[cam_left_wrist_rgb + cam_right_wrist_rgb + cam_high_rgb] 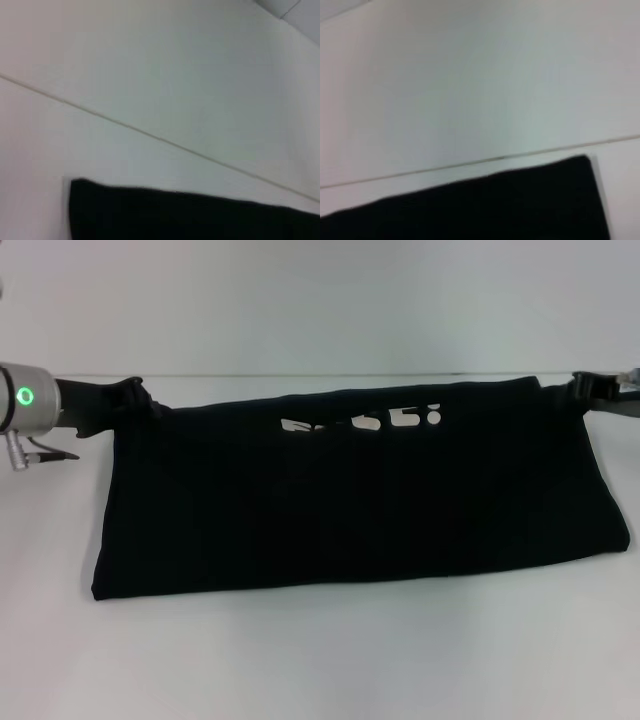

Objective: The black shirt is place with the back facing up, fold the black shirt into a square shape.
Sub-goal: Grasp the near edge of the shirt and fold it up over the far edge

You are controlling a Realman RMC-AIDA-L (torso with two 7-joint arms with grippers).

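Observation:
The black shirt (350, 500) is held up and stretched wide above the white table (320, 660), its lower edge resting near the table. Cream-white lettering (365, 422) shows near its top edge. My left gripper (140, 397) is shut on the shirt's top left corner. My right gripper (578, 388) is shut on the top right corner. The shirt's black edge also shows in the left wrist view (190, 215) and in the right wrist view (485, 205).
The white table top goes on behind the shirt. A seam in the table top shows in the left wrist view (150, 135) and in the right wrist view (470, 164). My left arm's silver wrist with a green light (25, 397) is at the left edge.

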